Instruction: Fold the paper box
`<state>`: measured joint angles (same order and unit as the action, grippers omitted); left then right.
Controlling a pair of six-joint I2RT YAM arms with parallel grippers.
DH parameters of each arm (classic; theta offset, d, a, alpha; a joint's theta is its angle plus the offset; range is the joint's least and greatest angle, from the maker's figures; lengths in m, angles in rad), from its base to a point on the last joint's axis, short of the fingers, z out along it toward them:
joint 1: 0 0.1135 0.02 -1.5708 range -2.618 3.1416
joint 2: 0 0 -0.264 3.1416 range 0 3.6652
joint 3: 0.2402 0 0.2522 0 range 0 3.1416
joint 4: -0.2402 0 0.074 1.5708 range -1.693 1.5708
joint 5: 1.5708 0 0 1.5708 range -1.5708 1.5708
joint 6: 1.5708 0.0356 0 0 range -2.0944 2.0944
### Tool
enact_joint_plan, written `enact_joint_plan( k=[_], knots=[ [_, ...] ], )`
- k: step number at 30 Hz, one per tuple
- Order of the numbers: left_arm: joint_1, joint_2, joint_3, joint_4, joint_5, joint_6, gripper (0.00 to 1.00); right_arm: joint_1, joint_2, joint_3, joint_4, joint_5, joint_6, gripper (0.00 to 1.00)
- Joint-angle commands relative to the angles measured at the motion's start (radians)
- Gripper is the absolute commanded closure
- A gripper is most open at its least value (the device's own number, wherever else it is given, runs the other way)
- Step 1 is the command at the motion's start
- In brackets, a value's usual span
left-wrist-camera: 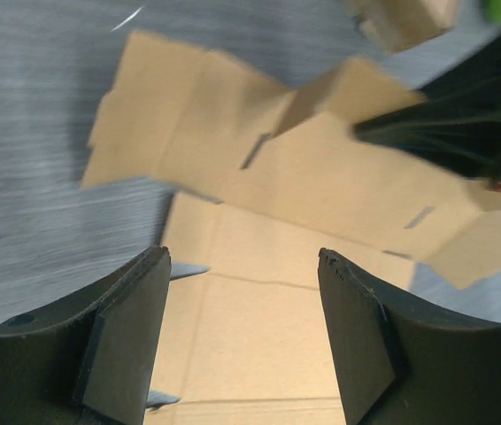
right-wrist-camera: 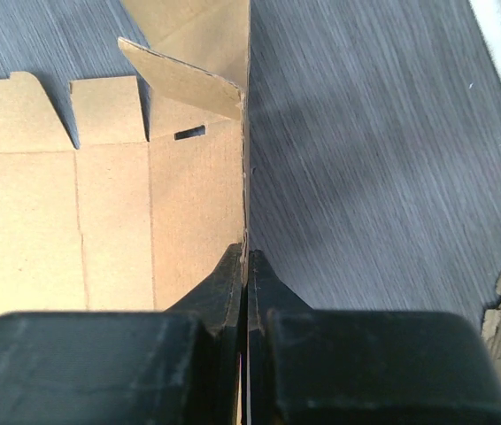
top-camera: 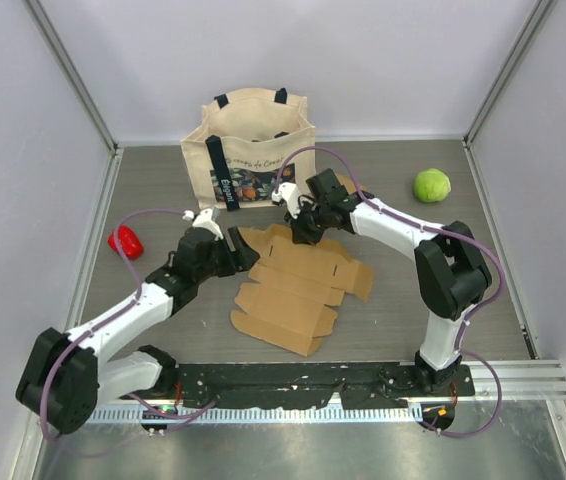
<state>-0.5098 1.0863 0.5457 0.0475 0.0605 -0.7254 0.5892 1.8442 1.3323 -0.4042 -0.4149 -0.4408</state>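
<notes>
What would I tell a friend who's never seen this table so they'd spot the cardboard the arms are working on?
Find the beige tote bag standing at the back of the table. Right in front of it, mid-table, lies the cardboard sheet. Unlike the small red object and the green ball, it is broad, brown and cut into notched flaps.

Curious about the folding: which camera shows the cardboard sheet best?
Top external: nearly the whole cardboard sheet shows. Left wrist: a blurred part beyond the open left gripper. Right wrist: one edge pinched in the right gripper.
</notes>
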Motion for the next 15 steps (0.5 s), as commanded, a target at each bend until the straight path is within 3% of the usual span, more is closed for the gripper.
enact_joint_plan(
  k=[1, 9, 15],
  knots=[
    [0.005, 0.124, 0.048, -0.136, -0.091, 0.018, 0.29, 0.001, -0.059, -0.004, 0.024, -0.008, -0.038, 0.99],
    [0.004, 0.372, 0.161, -0.087, 0.007, 0.046, 0.30, 0.003, -0.076, -0.002, 0.021, -0.022, -0.038, 0.99],
    [-0.004, 0.472, 0.186, 0.014, 0.127, 0.034, 0.40, 0.003, -0.076, -0.002, 0.042, -0.036, -0.019, 0.99]
  ],
)
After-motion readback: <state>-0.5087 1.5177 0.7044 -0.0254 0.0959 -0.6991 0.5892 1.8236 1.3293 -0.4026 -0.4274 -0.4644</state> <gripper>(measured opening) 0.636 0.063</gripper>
